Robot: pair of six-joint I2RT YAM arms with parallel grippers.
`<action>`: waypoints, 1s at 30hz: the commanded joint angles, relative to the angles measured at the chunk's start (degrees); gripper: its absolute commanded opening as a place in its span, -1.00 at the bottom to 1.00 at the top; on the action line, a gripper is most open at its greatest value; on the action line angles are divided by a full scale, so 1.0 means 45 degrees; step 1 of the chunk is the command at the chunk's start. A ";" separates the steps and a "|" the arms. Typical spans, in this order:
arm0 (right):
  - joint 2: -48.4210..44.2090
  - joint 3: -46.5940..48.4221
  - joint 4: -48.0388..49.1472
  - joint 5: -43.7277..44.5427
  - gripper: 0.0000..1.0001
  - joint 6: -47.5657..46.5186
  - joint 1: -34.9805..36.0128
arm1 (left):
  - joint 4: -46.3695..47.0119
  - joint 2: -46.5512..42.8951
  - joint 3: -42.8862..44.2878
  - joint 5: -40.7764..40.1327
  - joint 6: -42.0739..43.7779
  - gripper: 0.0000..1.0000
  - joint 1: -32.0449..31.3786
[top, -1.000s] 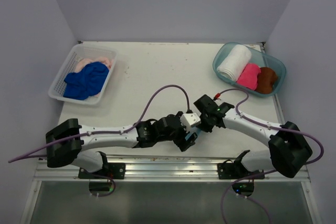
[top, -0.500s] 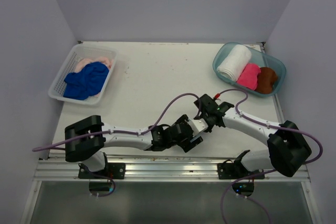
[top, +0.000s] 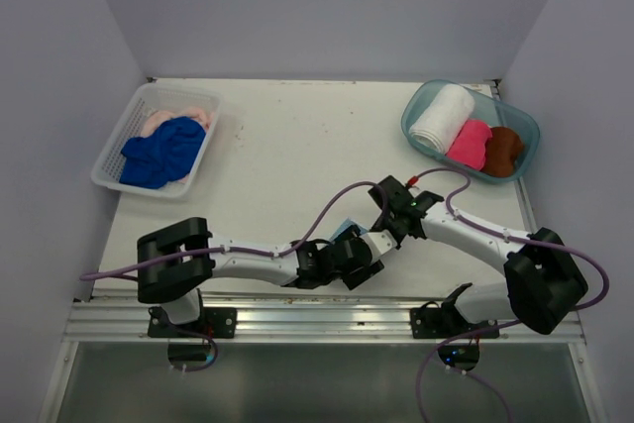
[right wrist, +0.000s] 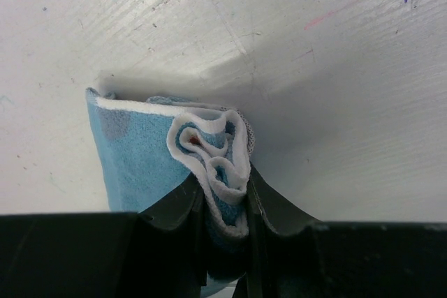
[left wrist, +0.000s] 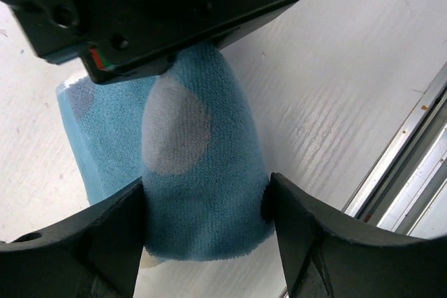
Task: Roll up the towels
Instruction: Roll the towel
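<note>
The light blue cartoon-print towel lies partly rolled near the table's front centre, mostly hidden under both wrists. In the left wrist view the roll sits between my left gripper's two fingers, which press on both its sides. My left gripper meets my right gripper there. In the right wrist view my right gripper is shut on the roll's spiral end, whose white backing shows.
A white lattice basket at the back left holds a royal blue towel and a pale peach one. A clear teal tub at the back right holds rolled white, hot pink and brown towels.
My left arm has come down and its gripper has closed in on the roll beside the right gripper. A corner of the light blue towel now shows. The right arm has hardly moved.
</note>
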 commanded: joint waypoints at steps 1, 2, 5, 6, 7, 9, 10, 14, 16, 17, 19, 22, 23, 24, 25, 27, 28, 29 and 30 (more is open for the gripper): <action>0.0005 0.0170 -0.0172 -0.0031 -1.00 0.0376 -0.0104 | -0.0598 0.0529 0.0625 -0.0250 -0.0604 0.39 -0.0248; -0.0014 0.0151 -0.0191 0.0008 -1.00 0.0473 -0.0123 | -0.0618 0.0646 0.0664 -0.0172 -0.0702 0.35 -0.0287; -0.0190 0.0073 -0.0230 0.0145 -1.00 0.0727 -0.0104 | -0.0677 0.0628 0.0645 -0.0327 -0.1191 0.16 -0.0326; -0.0345 -0.0063 -0.0211 0.0184 -1.00 0.0806 -0.0123 | -0.0735 0.0608 0.0645 -0.0366 -0.1346 0.05 -0.0326; -0.0424 -0.0141 -0.0192 0.0261 -1.00 0.0884 -0.0123 | -0.0794 0.0589 0.0645 -0.0425 -0.1425 -0.03 -0.0326; -0.0619 -0.0394 -0.0133 0.0282 -1.00 0.1157 -0.0123 | -0.1008 0.0511 0.0761 -0.0523 -0.1659 -0.22 -0.0307; -0.0755 -0.0473 -0.0036 0.0301 -1.00 0.1235 -0.0123 | -0.1144 0.0453 0.0820 -0.0504 -0.1699 -0.35 -0.0307; -0.1088 -0.0845 0.0257 0.0282 -1.00 0.1703 -0.0123 | -0.1399 0.0335 0.0957 -0.0076 -0.2070 -0.66 -0.0249; -0.1166 -0.1001 0.0452 0.0282 -1.00 0.1763 -0.0123 | -0.1400 0.0219 0.0938 0.0431 -0.2362 -0.81 -0.0132; -0.1167 -0.1040 0.0453 0.0262 -1.00 0.1802 -0.0123 | -0.1322 0.0140 0.0802 0.1227 -0.2596 -0.87 0.0120; -0.1109 -0.1041 0.0550 0.0204 -1.00 0.1744 -0.0143 | -0.0913 -0.0171 0.0335 0.2090 -0.2870 -1.00 0.0492; -0.1050 -0.1002 0.0628 0.0106 -0.97 0.1549 -0.0143 | -0.0073 -0.0756 -0.0620 0.3770 -0.3417 -1.00 0.1370; -0.1030 -0.1002 0.0687 0.0087 -0.85 0.1413 -0.0123 | 0.0470 -0.0914 -0.0857 0.4567 -0.3534 -1.00 0.1798; -0.1030 -0.1002 0.0687 0.0067 -0.81 0.1393 -0.0143 | 0.0939 -0.1051 -0.1111 0.4923 -0.3787 -1.00 0.2015; -0.1049 -0.1021 0.0726 0.0048 -0.75 0.1354 -0.0143 | 0.1176 -0.1284 -0.1519 0.5255 -0.3886 -1.00 0.2211; -0.1147 -0.1060 0.0823 0.0048 -0.55 0.1217 -0.0143 | 0.1742 -0.1364 -0.1835 0.6193 -0.4120 -1.00 0.2698; -0.1205 -0.1079 0.0921 0.0047 -0.46 0.1139 -0.0123 | 0.1900 -0.1384 -0.2068 0.6408 -0.4199 -1.00 0.2817; -0.1245 -0.1138 0.1038 0.0028 -0.36 0.0887 -0.0123 | 0.2056 -0.1365 -0.2167 0.6855 -0.4277 -1.00 0.2973; -0.1322 -0.1158 0.1271 -0.0069 -0.27 0.0749 -0.0143 | 0.2444 -0.1326 -0.2284 0.7092 -0.4529 -1.00 0.3052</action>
